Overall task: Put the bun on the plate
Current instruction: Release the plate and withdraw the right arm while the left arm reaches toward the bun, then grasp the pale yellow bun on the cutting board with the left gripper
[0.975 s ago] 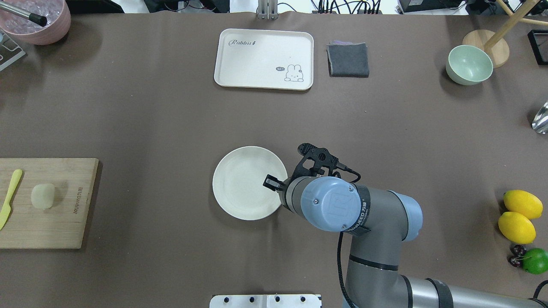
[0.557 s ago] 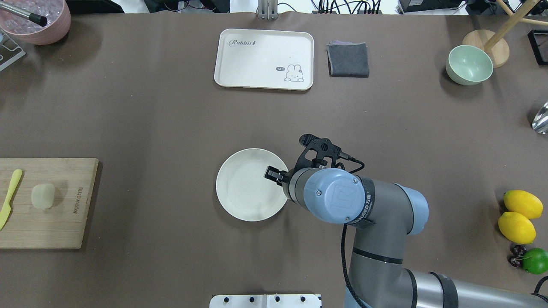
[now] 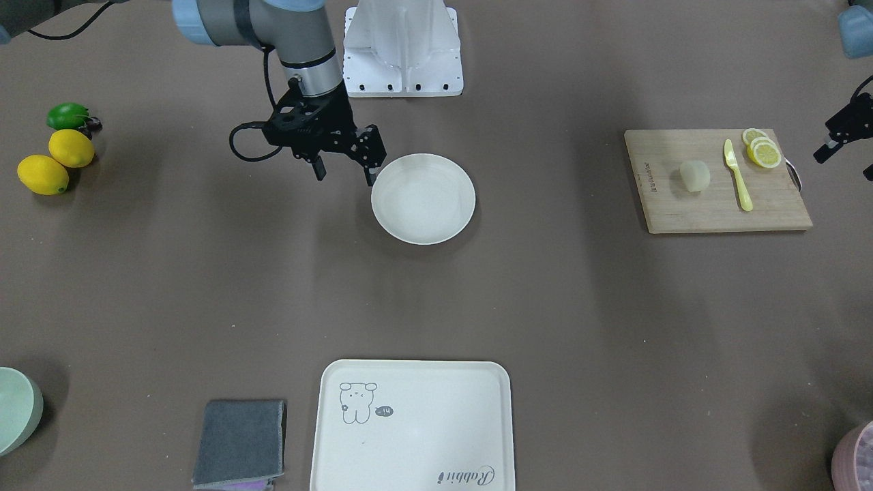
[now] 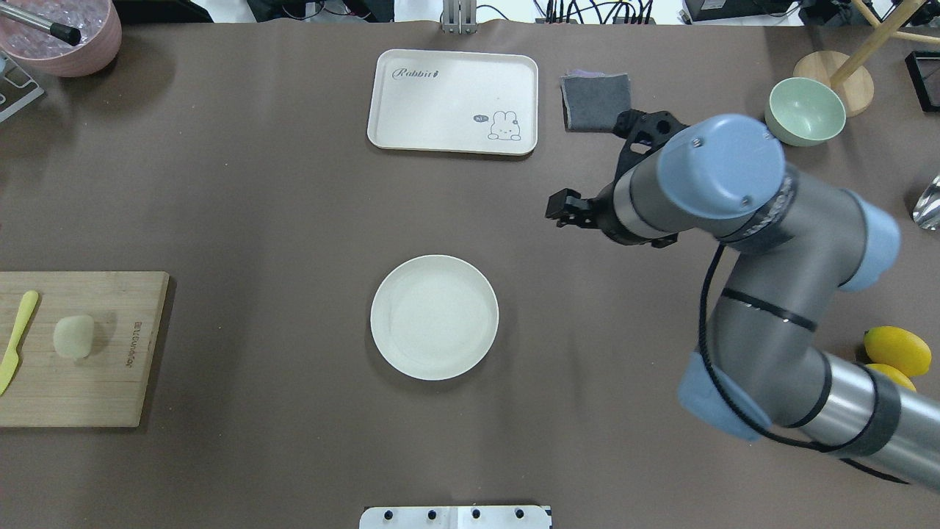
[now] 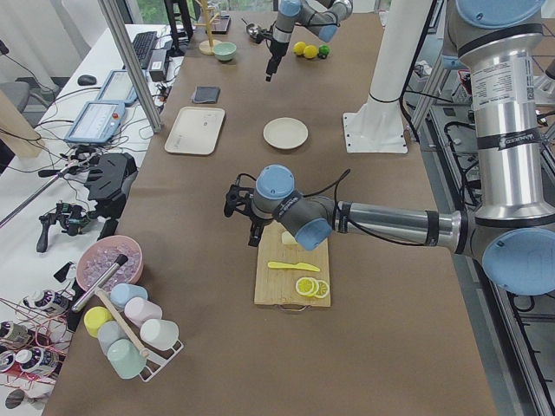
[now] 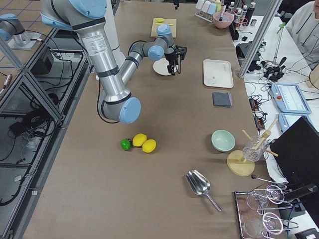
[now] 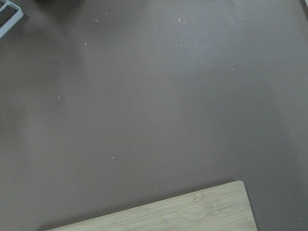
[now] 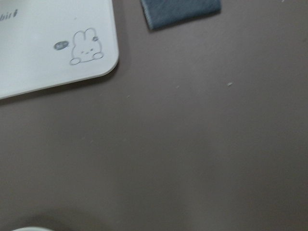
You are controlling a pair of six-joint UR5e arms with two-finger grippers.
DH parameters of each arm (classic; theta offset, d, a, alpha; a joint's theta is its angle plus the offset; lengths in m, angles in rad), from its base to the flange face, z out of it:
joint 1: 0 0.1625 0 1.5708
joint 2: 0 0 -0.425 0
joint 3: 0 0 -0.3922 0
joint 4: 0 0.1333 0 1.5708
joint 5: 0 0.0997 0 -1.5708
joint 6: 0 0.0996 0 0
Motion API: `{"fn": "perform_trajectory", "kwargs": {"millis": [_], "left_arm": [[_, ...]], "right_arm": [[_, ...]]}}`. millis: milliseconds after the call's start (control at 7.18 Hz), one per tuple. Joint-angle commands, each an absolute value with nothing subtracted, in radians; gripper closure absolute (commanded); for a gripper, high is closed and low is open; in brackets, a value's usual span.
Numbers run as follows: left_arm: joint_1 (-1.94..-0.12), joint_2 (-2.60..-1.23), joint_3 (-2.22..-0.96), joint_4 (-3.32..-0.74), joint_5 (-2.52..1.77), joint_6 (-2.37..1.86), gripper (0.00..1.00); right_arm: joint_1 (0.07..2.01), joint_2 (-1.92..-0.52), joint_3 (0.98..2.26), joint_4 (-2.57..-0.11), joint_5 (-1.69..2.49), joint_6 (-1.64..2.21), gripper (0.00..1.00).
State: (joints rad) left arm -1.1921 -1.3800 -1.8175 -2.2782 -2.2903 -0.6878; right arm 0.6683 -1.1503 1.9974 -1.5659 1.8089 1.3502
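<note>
The bun (image 4: 73, 336), a pale cream puck, sits on the wooden cutting board (image 4: 95, 389) at the table's left edge; the front view shows the bun (image 3: 694, 175) there too. The round cream plate (image 4: 434, 317) lies empty mid-table. In the overhead view my right gripper (image 4: 565, 209) hovers beyond the plate, between it and the grey cloth. The front view shows this right gripper (image 3: 344, 174) open and empty beside the plate (image 3: 423, 198). My left gripper (image 3: 842, 136) hangs by the board's outer end, cut off by the frame edge, so I cannot tell its state.
A yellow knife (image 4: 16, 342) and lemon slices (image 3: 762, 150) share the board. At the far side lie a rabbit tray (image 4: 453, 101) and a grey cloth (image 4: 596, 103). A green bowl (image 4: 804, 112) stands far right, lemons (image 4: 896, 351) near right, a pink bowl (image 4: 66, 33) far left.
My right gripper has left the plate's right rim and swung up and away toward the far right. The plate shifted slightly right and now lies still. The bun has not moved.
</note>
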Motion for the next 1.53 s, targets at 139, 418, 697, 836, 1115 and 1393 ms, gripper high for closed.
{"fn": "perform_trajectory", "kwargs": {"millis": [139,418,697,836,1115,1393], "left_arm": [[-0.948,-1.350,-1.827,-2.284,-2.076,-0.839,0.03],[-0.875,-1.307,-1.818,-2.337,-2.039,-0.841,0.03],[-0.777,-1.289,-1.803,-2.408,-1.953,-0.955,0.03],[-0.723,-1.289,-1.799,-2.411,-1.909,-0.959,0.03],[-0.719,-1.287,-1.789,-2.428,-1.904,-0.956,0.47],[-0.719,-1.287,-1.796,-2.431,-1.904,-0.954,0.86]], "right_arm": [[0.975,-1.424,2.144,-1.574,2.046,0.913,0.00],[1.136,-1.546,2.137,-1.574,2.136,0.592,0.00],[1.263,-1.604,2.070,-1.572,2.213,0.343,0.00],[1.293,-1.611,2.044,-1.566,2.215,0.290,0.00],[1.308,-1.615,2.042,-1.566,2.227,0.282,0.00],[1.312,-1.620,2.043,-1.565,2.227,0.282,0.00]]}}
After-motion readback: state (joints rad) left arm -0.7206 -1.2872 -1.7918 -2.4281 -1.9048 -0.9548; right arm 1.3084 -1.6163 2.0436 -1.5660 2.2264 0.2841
